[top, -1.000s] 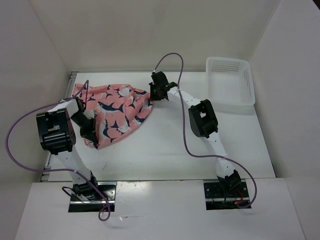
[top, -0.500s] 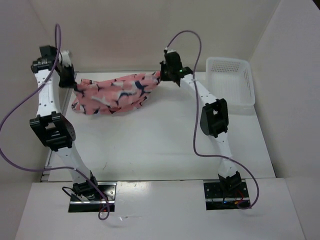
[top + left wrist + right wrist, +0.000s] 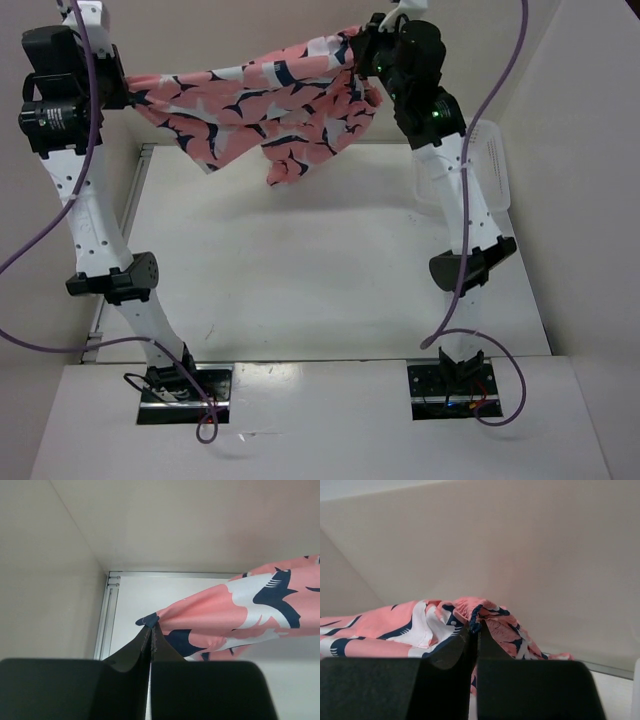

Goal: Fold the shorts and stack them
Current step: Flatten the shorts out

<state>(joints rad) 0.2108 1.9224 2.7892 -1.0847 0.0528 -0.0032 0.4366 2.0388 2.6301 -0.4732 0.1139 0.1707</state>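
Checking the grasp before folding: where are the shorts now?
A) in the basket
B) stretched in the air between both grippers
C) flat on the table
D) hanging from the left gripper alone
B: the left gripper and the right gripper each pinch one end of the shorts.

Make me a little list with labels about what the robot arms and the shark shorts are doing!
shorts: pink with navy sharks, held up in the air, one part drooping down
left gripper: shut on one end of the shorts
right gripper: shut on the other end
basket: white mesh, far right, partly behind the right arm
table: white, below the hanging shorts
folded yet: no
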